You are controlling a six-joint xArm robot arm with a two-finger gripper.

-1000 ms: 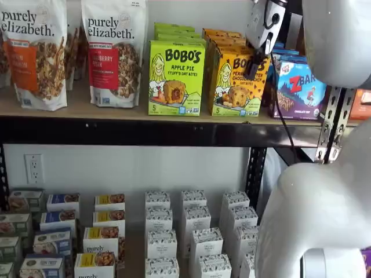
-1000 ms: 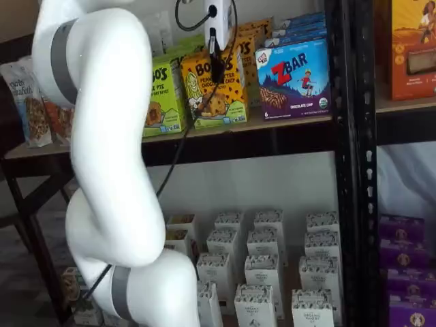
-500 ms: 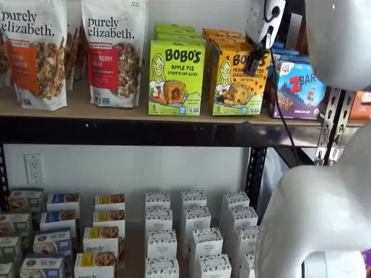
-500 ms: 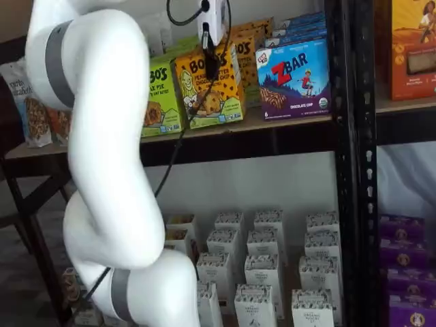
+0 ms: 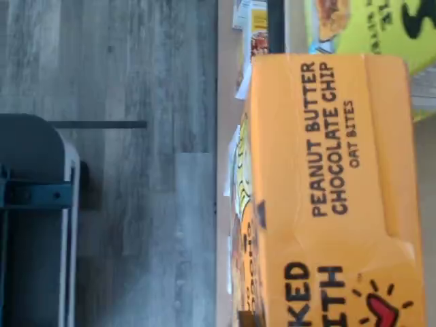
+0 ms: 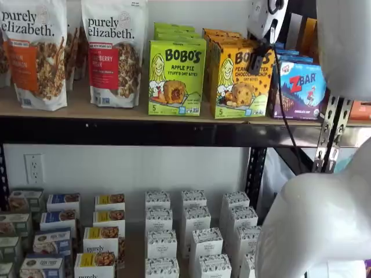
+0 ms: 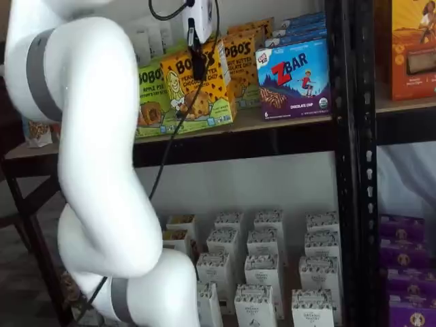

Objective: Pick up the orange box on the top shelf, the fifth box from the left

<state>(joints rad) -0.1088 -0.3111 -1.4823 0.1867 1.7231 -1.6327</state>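
We see a tan wooden top shelf (image 6: 87, 110) before a white wall. The upright orange cardboard Bobo's box (image 7: 197, 92) is just behind its front edge, clamped by our black-fingered gripper (image 7: 198, 67).

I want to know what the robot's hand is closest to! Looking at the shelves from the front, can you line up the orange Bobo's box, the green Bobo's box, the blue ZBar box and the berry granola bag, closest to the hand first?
1. The orange box: the hand is shut on it.
2. The blue ZBar box: just right of it.
3. The green Bobo's box: left of the orange box.
4. The berry granola bag: farthest left.
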